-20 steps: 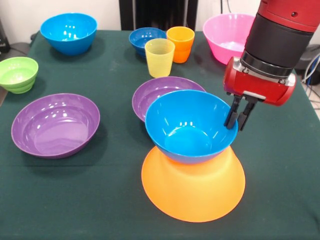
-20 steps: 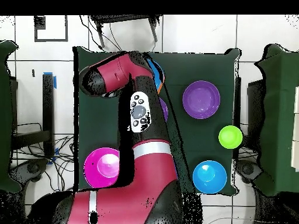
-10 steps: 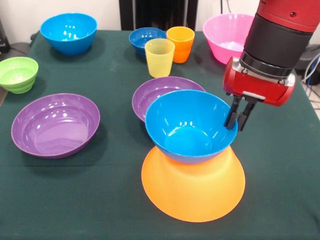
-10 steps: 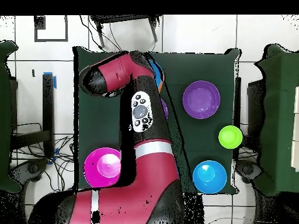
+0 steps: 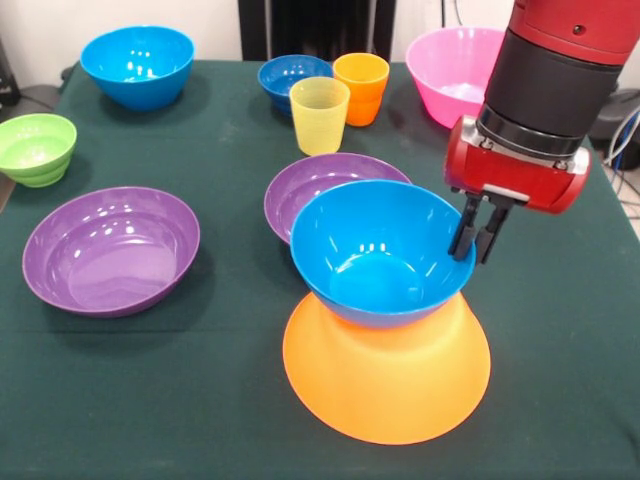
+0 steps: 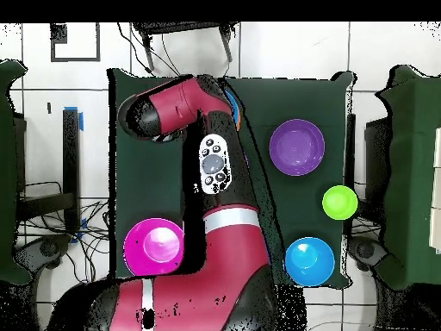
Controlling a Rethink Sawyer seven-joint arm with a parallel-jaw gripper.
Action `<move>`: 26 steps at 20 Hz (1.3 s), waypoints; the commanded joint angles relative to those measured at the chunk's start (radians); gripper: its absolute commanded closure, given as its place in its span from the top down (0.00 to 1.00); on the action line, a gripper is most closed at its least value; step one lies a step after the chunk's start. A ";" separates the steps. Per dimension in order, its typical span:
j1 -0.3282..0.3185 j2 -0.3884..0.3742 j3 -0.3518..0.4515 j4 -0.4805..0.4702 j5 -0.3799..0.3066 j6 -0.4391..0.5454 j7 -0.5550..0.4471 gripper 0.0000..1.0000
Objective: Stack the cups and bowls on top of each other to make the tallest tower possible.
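A red and black robot arm (image 5: 560, 90) reaches down over a dark green table (image 5: 200, 380), its gripper (image 5: 472, 236) poised at the right rim of a bright blue bowl (image 5: 375, 250) that sits upright on an upturned yellow-orange bowl (image 5: 385, 375), the two forming the start of the tower. The dark fingers (image 5: 462, 232) hang close together, one just at the bowl's rim, with only a narrow gap showing; whether they actually pinch the rim cannot be told from this angle.

Just behind the blue bowl, and partly hidden by it, lies a shallow purple bowl (image 5: 320, 180). A second purple bowl (image 5: 110, 250) rests well apart at the left of the front view. Farther back stand the ribbed yellow cup (image 5: 319, 115) and the orange cup (image 5: 360, 88), side by side and upright, with a small dark blue bowl (image 5: 290, 78) just behind them. A large pink bowl (image 5: 455, 70) sits at the far right, partly behind the arm. A second bright blue bowl (image 5: 137, 65) occupies the far left corner and a small green bowl (image 5: 36, 148) lies at the left edge.

From overhead, the arm (image 6: 207, 181) covers the tower and the cups; the pink bowl (image 6: 153, 246), one purple bowl (image 6: 297, 147), the green bowl (image 6: 339, 202) and one blue bowl (image 6: 309, 261) remain in sight. No legible writing or brand mark shows on any bowl, cup or the arm.
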 commanded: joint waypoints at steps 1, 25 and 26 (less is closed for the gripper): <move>-0.026 0.060 0.115 0.057 0.010 -0.063 -0.189 0.00; -0.027 0.060 0.128 0.062 -0.008 -0.109 -0.158 1.00; -0.025 0.055 0.125 0.064 -0.014 -0.127 -0.151 1.00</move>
